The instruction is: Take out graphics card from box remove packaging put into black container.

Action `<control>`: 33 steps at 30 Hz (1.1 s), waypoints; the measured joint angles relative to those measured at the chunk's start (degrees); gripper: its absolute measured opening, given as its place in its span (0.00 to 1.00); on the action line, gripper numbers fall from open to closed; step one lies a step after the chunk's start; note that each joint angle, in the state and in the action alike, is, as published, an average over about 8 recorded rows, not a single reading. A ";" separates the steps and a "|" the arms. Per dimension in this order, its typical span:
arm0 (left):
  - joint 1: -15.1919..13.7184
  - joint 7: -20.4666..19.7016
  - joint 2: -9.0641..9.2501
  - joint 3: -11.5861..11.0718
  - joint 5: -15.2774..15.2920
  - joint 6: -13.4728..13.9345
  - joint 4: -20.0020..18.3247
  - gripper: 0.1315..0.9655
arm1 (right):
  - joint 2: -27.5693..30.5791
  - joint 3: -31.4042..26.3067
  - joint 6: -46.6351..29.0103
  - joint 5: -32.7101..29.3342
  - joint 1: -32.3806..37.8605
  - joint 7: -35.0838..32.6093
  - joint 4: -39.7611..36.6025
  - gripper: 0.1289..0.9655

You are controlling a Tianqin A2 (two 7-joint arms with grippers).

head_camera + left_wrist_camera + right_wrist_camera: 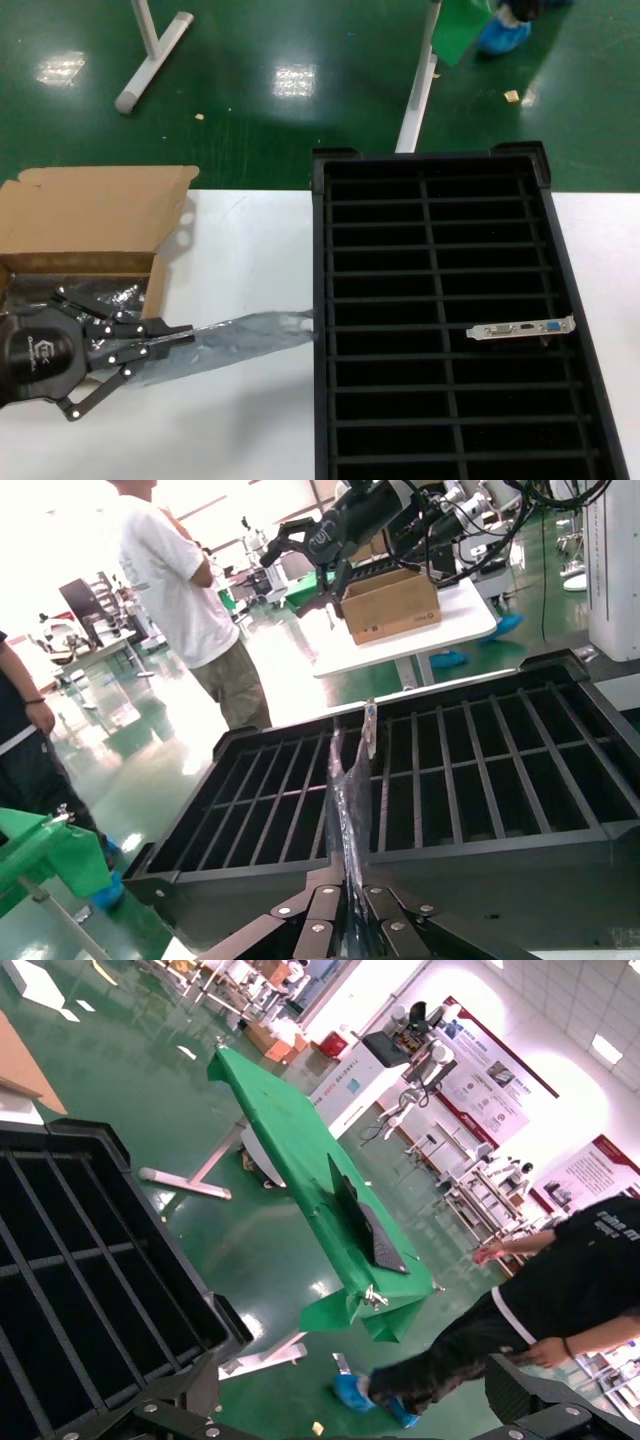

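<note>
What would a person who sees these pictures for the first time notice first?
The large black container fills the right of the white table, and the graphics card already stands in one slot of its right column, silver bracket up. To its left, the left gripper is shut on the packaging, the empty shiny bag stretching toward the crate's edge. Behind that gripper sits the open box.

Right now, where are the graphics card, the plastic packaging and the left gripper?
graphics card (522, 329): head view, on its silver end bracket, standing in a slot of the black container (560, 230).
packaging (245, 336): head view, mid-bag, on the table.
left gripper (178, 336): head view, fingertips shut on the packaging.
</note>
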 joint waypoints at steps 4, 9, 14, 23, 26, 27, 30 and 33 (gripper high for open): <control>0.09 -0.13 0.20 -0.03 0.12 -0.35 -0.09 0.05 | -0.13 -0.04 0.13 0.13 -0.05 -0.05 -0.05 0.96; 0.60 -1.01 1.42 -0.16 0.84 -2.55 -0.60 0.06 | -0.97 -0.33 1.00 1.04 -0.35 -0.51 -0.38 0.97; 1.52 -2.52 3.58 -0.38 2.11 -6.39 -1.48 0.13 | -2.46 -0.83 2.51 2.63 -0.89 -1.37 -0.98 0.99; 3.51 -5.92 8.33 -0.87 4.94 -14.97 -3.47 0.30 | -5.74 -1.94 5.85 6.14 -2.07 -3.19 -2.29 1.00; 4.19 -7.08 9.95 -1.03 5.90 -17.88 -4.14 0.39 | -6.86 -2.31 6.99 7.34 -2.47 -3.82 -2.74 1.00; 4.42 -7.47 10.50 -1.09 6.23 -18.86 -4.37 0.41 | -7.24 -2.44 7.37 7.74 -2.61 -4.03 -2.89 1.00; 5.10 -8.62 12.13 -1.26 7.20 -21.77 -5.05 0.41 | -8.36 -2.81 8.51 8.94 -3.01 -4.66 -3.34 1.00; 5.78 -9.76 13.75 -1.43 8.15 -24.65 -5.71 0.48 | -9.47 -3.19 9.63 10.12 -3.41 -5.28 -3.78 1.00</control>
